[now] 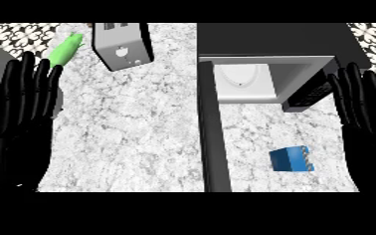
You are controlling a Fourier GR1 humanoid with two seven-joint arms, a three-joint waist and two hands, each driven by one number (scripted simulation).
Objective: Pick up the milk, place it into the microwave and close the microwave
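Both hands are open, fingers straight and spread: left hand point(28, 119) at the left edge, right hand point(358, 109) at the right. The blue milk carton point(291, 159) sits on the worktop point(132, 129) in front of the open microwave point(294, 40), between its swung-out door point(213, 144) and the right hand, clearly the nearer of the 2. The carton's edges are slightly skewed to the worktop's; its long axis is hard to judge from above. No label is readable.

Blue milk carton point(291, 159), in front of black microwave point(279, 37) (door point(213, 139) wide open)
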